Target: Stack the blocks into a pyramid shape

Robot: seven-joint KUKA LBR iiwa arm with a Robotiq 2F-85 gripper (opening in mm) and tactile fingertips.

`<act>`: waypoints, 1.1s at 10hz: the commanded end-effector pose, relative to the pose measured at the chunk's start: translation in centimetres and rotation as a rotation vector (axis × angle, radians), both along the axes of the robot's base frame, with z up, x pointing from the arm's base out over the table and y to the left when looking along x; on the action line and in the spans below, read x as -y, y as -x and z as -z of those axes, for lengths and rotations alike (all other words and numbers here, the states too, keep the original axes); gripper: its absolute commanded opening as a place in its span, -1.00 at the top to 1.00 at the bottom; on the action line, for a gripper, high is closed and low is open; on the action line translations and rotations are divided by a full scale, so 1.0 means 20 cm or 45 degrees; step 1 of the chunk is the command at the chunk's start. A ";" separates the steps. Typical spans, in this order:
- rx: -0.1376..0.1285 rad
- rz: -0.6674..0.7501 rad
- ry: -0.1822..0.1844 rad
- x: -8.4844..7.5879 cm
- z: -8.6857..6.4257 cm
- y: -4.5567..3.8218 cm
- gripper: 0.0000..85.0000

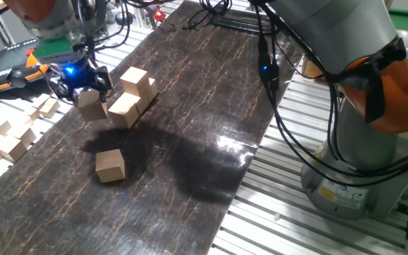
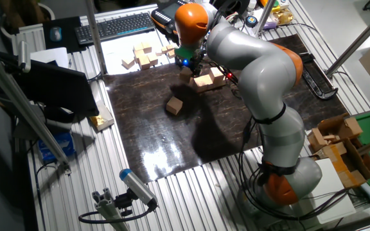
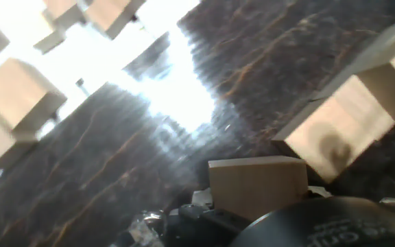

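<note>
My gripper [image 1: 85, 86] is shut on one tan block [image 1: 91, 104], held slightly tilted at the dark mat's far left edge. The hand view shows that block [image 3: 256, 185] close between the fingers. Just to its right stands the started pyramid shape [image 1: 133, 93], a tight cluster of blocks with one cube resting on top, also seen in the other fixed view [image 2: 207, 80] and at the right of the hand view [image 3: 345, 123]. A single block [image 1: 110, 164] lies alone nearer the front of the mat [image 2: 175, 106].
A loose pile of pale wooden pieces [image 1: 9, 138] lies off the mat's left edge on the metal table, with more in the other fixed view [image 2: 145, 56]. The arm's base [image 1: 360, 170] stands at the right. Cables [image 1: 275, 78] hang over the mat's right side.
</note>
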State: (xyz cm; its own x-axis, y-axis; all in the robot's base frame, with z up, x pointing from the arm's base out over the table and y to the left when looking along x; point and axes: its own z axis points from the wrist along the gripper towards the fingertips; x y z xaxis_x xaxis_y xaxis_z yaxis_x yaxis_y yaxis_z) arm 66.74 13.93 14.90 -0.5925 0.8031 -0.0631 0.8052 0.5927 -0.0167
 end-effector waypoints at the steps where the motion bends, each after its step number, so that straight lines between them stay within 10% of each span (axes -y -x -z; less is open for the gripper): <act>1: 0.000 0.194 -0.017 0.00 0.00 0.000 0.98; 5: -0.039 0.268 -0.059 0.00 0.00 0.000 0.98; 8: -0.024 0.352 -0.005 0.00 0.00 0.000 0.98; 11: -0.023 0.389 -0.009 0.14 0.01 -0.015 0.98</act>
